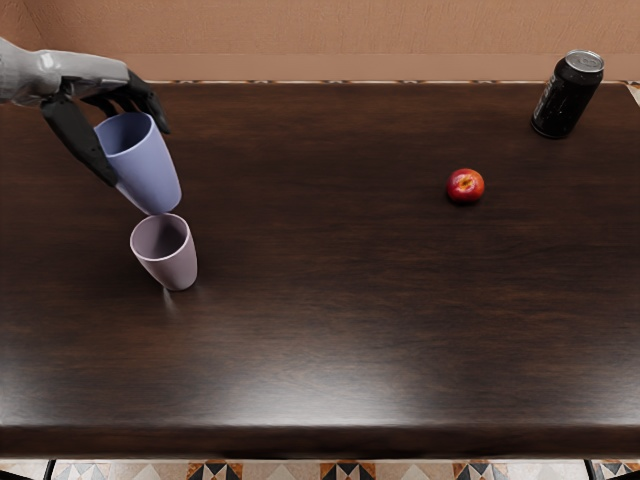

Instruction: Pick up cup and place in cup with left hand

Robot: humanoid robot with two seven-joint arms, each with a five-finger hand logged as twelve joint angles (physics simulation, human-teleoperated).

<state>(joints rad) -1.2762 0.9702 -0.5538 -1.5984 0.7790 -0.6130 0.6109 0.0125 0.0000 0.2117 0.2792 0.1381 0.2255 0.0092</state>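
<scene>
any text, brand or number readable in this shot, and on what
No text can be read.
Black can: faint pale marks on its side, too small to read.
Blue cup, pink cup and fruit: no lettering visible.

no readable text, labels, brands, numbers or signs, faint marks on the black can [567, 97] too small to read
</scene>
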